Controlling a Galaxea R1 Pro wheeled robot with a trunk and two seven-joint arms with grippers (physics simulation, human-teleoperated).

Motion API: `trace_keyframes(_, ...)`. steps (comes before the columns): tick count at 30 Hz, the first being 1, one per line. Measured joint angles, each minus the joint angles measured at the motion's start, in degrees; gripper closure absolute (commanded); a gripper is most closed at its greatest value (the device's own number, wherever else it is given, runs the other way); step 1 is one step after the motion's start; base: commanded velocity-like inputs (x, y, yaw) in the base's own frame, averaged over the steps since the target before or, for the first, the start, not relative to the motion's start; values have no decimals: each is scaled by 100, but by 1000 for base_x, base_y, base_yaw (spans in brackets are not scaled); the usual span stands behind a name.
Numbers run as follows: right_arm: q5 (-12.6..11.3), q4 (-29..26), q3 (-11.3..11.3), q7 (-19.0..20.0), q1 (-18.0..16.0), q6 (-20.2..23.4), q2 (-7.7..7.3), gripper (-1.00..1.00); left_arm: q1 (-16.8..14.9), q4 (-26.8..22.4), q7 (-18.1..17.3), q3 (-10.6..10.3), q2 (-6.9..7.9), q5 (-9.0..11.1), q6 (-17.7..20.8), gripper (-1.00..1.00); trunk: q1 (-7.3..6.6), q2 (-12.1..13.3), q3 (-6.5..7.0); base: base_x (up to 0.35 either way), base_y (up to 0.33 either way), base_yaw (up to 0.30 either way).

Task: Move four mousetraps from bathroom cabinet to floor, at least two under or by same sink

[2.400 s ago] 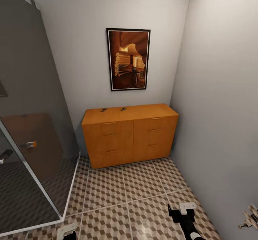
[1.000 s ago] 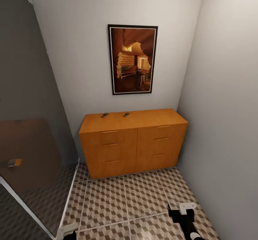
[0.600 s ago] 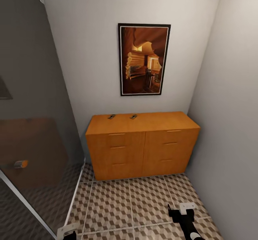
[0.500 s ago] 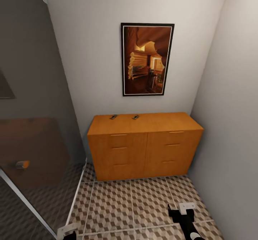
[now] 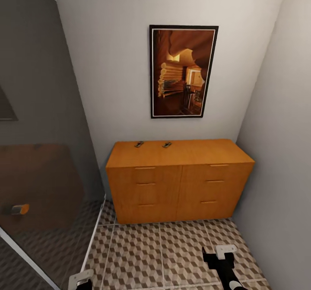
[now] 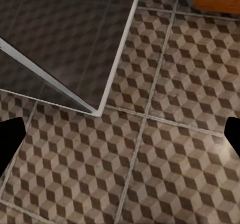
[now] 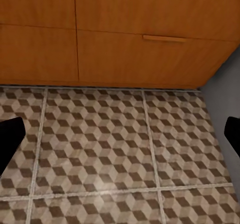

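Right gripper (image 5: 219,255) low over the bathroom floor (image 5: 181,246), fingers spread wide apart, holding nothing; the right wrist view shows dark fingertips at both edges, with patterned tiles and the cabinet's lower drawers between. Left gripper (image 5: 80,278) at the frame's bottom edge, also spread and empty, above tiles beside the white shower curb (image 6: 117,58). Cube-patterned tiles, pale grout. Grey glass shower panel (image 5: 39,130) to the left, plain walls behind and right, framed picture (image 5: 183,71) on the back wall. Cabinet (image 5: 179,180) stands against that wall, drawers closed. Two mousetraps (image 5: 138,144) (image 5: 166,144) lie on its top near the rear edge, left half, well apart from both grippers.
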Motion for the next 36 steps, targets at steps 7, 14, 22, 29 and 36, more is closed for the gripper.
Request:
trace_keyframes(7, 0, 0, 0, 0, 0, 0, 0, -100, -1, 0, 0, 4, 0, 1, 0, -100, 0, 0, 0, 175, 0, 0)
trace_keyframes(14, 0, 0, 0, 0, 0, 0, 0, -100, 0, 0, -1, 2, 0, 1, 0, -100, 0, 0, 0, 175, 0, 0)
trace_keyframes(22, 0, 0, 0, 3, 0, 0, 0, -100, 0, 0, -1, 5, 0, 0, 0, -100, 0, 0, 0, 175, 0, 0)
trace_keyframes(29, 0, 0, 0, 8, 0, -4, -2, -100, 0, 0, -1, 5, 0, 1, -2, -100, 0, 0, 0, 163, 0, 0)
trace_keyframes(36, 27, -55, 15, -29, 0, -9, 31, -100, 0, 0, 0, 5, 2, -2, -13, -100, 2, 0, 0, 34, 0, 0)
